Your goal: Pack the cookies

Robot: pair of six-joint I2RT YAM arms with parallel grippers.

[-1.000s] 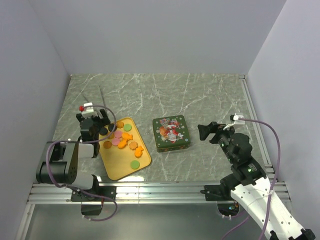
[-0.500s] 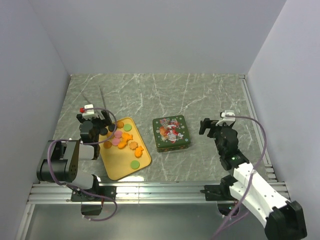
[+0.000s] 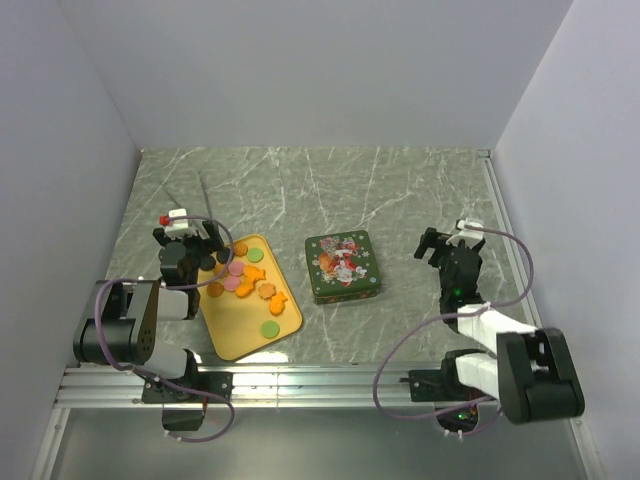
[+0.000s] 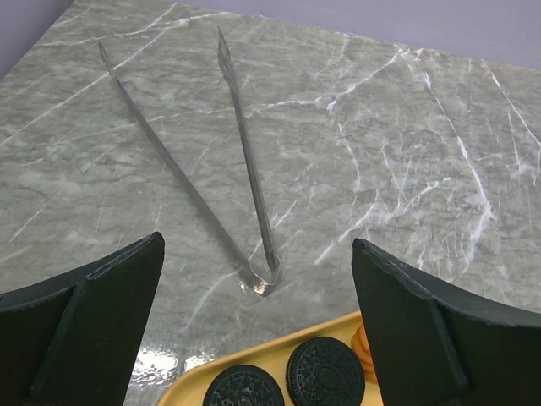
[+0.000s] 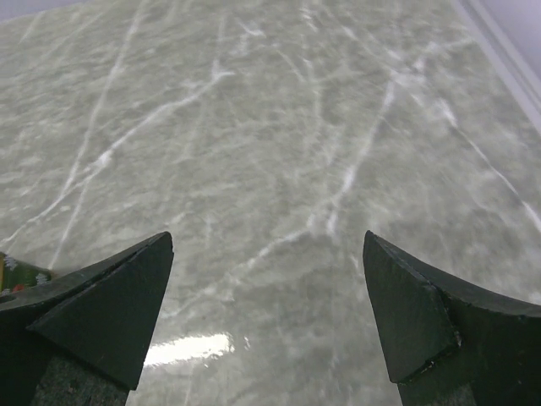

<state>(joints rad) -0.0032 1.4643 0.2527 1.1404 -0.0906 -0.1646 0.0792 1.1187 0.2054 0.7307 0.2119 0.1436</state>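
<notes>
Several cookies [image 3: 247,282], orange, pink, green and dark brown, lie on a yellow tray [image 3: 240,330] at the left front. Two dark brown ones [image 4: 325,372] show at the tray's far edge in the left wrist view. My left gripper [image 3: 198,236] is open and empty, low over the tray's far left corner. A green patterned tin [image 3: 342,266] with its lid on sits in the middle. My right gripper [image 3: 437,245] is open and empty, low over bare table to the right of the tin.
Metal tongs [image 4: 228,169] lie open on the marble table beyond the tray; they also show in the top view [image 3: 190,195]. A corner of the tin [image 5: 17,275] peeks in at the left of the right wrist view. White walls close in three sides.
My right arm has folded back toward its base, and its gripper has moved right, away from the tin. The left arm, the tray and the tin have not moved.
</notes>
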